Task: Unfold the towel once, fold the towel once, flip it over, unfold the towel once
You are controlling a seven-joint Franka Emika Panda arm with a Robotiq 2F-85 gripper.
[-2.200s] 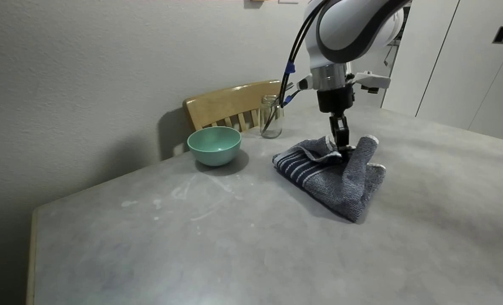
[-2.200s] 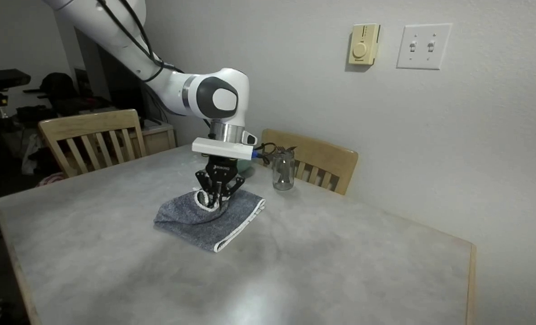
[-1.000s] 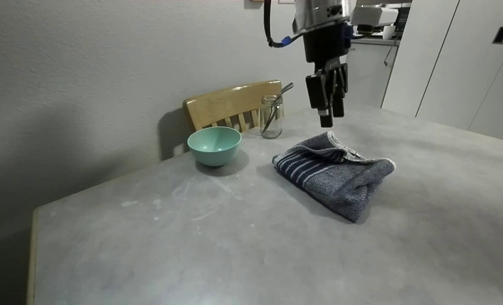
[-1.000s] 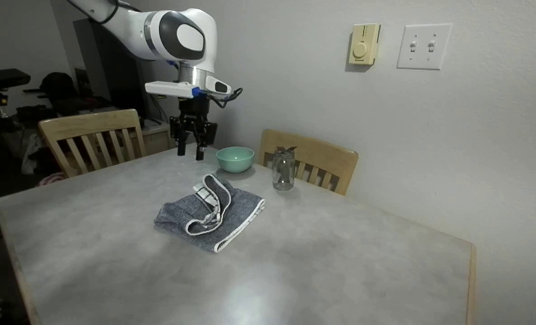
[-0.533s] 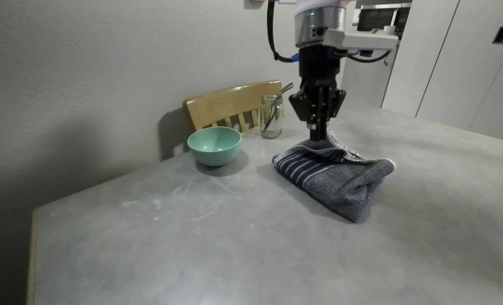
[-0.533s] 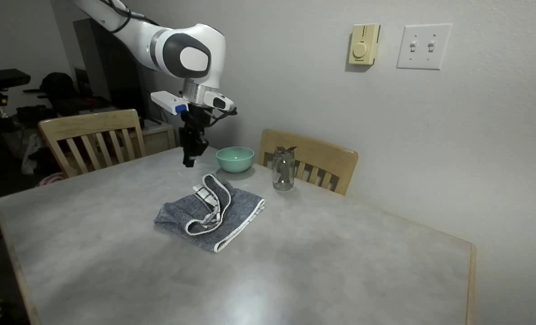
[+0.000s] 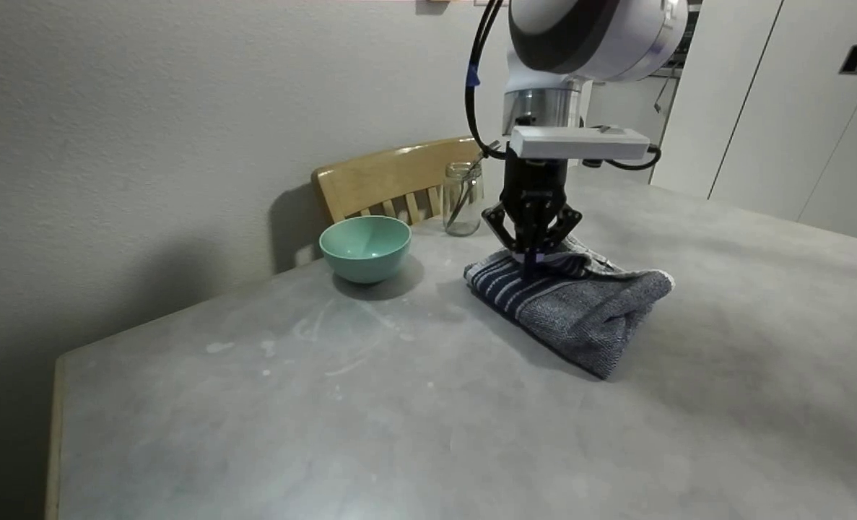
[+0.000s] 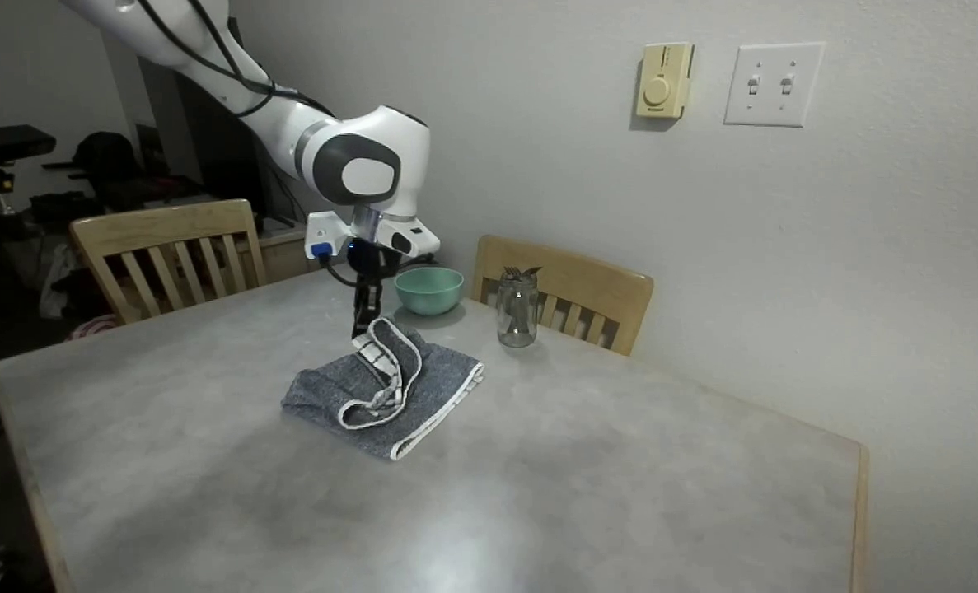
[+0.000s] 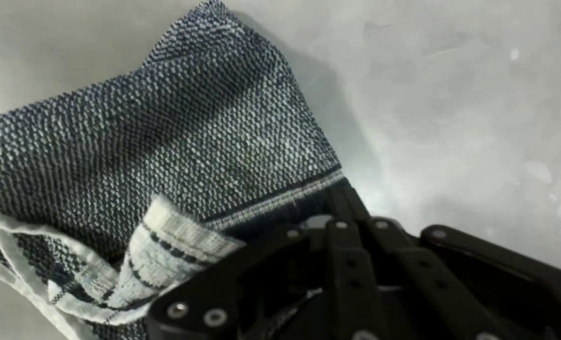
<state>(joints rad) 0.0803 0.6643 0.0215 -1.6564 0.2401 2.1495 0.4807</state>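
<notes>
Its fingers (image 9: 340, 205) closed together, a Franka Panda arm (image 8: 365, 156) stands over the striped end of a blue-grey terry towel (image 7: 572, 318), which lies in a rumpled, folded bundle on a grey bench (image 7: 327, 426). In an exterior view, the towel rests right of a teal bowl (image 7: 363, 269), not touching it, its navy band (image 7: 502, 283) and thin white stripes toward the left, a loose corner lifted at the right. In an exterior view, a white-edged flap (image 8: 406, 354) curls up on top of the layers, and a glass jar of cutlery (image 8: 507, 317) stands beyond, to the right. The tips of the fingers are lost against the dark band, so it cannot be told from here whether any cloth is caught between them.

The order is for an unfold, a fold, a flip and a last unfold. By the look of the stacked layers, the job is unfinished: the towel is not opened out flat, and the closing unfold, at least, appears to be left. How many of the other moves are done, the bundle does not show. The arm's place at the striped end suggests a try for the upper layer, probably to turn it back or over.
</notes>
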